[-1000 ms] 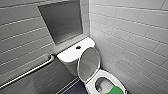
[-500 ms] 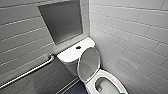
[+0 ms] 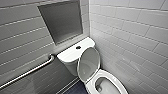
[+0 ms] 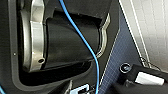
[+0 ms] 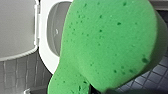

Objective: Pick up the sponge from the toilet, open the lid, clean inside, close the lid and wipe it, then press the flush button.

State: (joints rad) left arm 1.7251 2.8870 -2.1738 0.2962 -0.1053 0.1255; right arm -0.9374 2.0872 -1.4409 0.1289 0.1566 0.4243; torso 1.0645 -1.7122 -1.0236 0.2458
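Observation:
The bright green sponge (image 5: 107,45) looms close in the right wrist view, and my right gripper is shut on it. Behind it are the raised lid (image 5: 17,27) and the white bowl rim (image 5: 46,50) of the toilet. In the head view the toilet (image 3: 72,55) stands in the corner with its lid (image 3: 88,63) up against the tank and the oval bowl (image 3: 107,86) open. The dark round flush button (image 3: 78,47) sits in the middle of the tank top. My left gripper is open, and its wrist view faces my own dark body and a blue cable (image 4: 85,42).
Grey tiled walls close in on both sides. A steel grab rail (image 3: 27,72) runs along the left wall, under a recessed niche (image 3: 61,21). Dark tiled floor (image 3: 76,88) lies beside the bowl.
A small green patch at the bowl's near rim in the earlier head pictures is gone from the head view now. Nothing else has visibly shifted.

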